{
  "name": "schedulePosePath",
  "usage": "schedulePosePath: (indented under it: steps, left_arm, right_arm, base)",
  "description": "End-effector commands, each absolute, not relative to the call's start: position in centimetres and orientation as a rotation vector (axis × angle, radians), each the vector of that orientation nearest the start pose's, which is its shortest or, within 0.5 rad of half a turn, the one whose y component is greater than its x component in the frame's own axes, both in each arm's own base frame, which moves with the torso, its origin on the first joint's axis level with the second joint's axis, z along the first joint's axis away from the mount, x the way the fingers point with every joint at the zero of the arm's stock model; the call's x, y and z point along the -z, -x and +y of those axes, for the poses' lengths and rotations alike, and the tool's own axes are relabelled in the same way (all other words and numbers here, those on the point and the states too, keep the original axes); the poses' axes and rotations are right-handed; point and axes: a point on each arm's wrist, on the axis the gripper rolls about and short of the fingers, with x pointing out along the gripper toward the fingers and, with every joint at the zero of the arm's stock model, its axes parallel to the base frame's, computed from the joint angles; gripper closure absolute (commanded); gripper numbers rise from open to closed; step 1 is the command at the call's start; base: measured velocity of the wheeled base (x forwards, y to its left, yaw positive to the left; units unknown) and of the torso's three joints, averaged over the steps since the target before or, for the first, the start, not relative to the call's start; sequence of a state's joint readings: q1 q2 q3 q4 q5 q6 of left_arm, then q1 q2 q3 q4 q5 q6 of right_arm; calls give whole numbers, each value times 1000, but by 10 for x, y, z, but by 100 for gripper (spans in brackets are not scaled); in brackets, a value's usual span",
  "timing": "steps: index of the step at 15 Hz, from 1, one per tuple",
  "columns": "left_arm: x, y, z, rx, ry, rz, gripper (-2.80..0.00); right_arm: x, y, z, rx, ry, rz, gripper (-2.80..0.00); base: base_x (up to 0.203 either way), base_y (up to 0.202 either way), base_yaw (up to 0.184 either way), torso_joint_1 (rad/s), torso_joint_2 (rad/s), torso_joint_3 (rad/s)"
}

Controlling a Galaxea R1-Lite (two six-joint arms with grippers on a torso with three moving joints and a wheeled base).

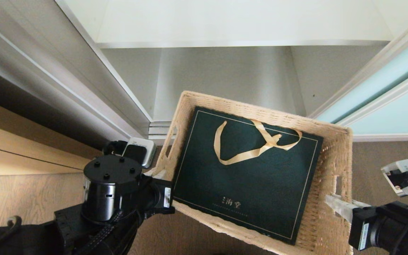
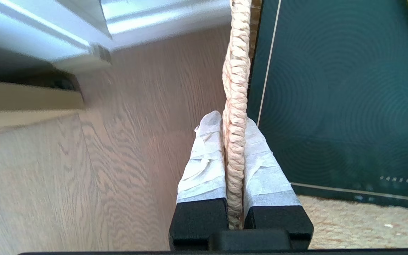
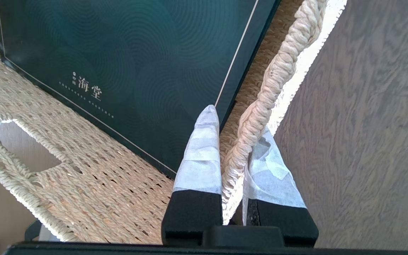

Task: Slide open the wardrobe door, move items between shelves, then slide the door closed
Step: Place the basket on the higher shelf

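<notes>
The sliding door [image 1: 384, 102] at the right of the head view stands open, so the wardrobe's inside shows and that first step looks done. The basket [image 1: 335, 170], with the green gift bag [image 1: 246, 177] lying flat in it, hangs in the lower middle, out over the floor [image 1: 384, 156]. The left gripper [image 2: 235, 131] has its jaws clamped on the left rim, the right gripper [image 3: 237, 140] on the right rim. Placing it on a shelf [image 1: 225, 21] and closing the door remain.

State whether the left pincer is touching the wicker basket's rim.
Touching. In the left wrist view the left pincer has both taped fingers pressed against the braided rim of the wicker basket, one on each side.
</notes>
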State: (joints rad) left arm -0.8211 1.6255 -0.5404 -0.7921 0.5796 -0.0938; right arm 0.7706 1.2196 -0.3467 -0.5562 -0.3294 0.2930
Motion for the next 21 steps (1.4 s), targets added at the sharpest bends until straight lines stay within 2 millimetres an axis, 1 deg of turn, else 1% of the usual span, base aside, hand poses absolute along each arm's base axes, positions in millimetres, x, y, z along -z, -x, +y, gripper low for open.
schedulePosePath:
  steps: [1,9,14,21]
  left_arm:
    - [-151,-187,-183,228,-95,236,0]
    - [-154,-185,-181,229,-91,224,0]
    - [-154,-185,-183,236,-89,224,0]
    - [-157,-185,-183,235,-82,216,0]
  right_arm:
    - [-165,-122,109,-394,-123,330,0]
    - [-166,-123,109,-394,-123,329,0]
    - [-166,-124,110,-394,-121,330,0]
    - [-166,-124,110,-394,-124,329,0]
  base:
    - [0,0,0,2,-2,202]
    - [0,0,0,3,2,201]
    - [0,0,0,3,2,101]
    - [0,0,0,0,4,189]
